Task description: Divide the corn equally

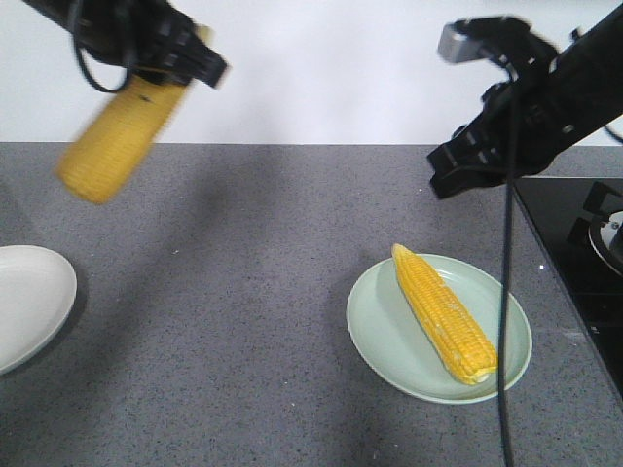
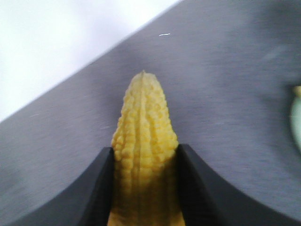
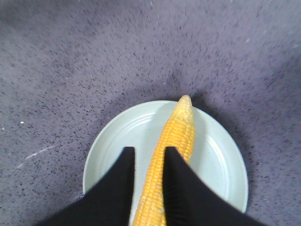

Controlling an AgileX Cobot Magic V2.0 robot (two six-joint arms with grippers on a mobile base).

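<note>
One yellow corn cob (image 1: pixel 115 141) hangs tilted in the air at the upper left of the frame, blurred, tapered tip down. A second cob (image 1: pixel 443 311) lies diagonally on the pale green plate (image 1: pixel 384 341) at lower right.

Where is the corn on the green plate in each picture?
Front view: corn lies lower right, on the green plate.
Left wrist view: only a sliver at the right edge; unclear.
Right wrist view: bottom centre, below the right pincer.
Shared landmark: the grey counter.
</note>
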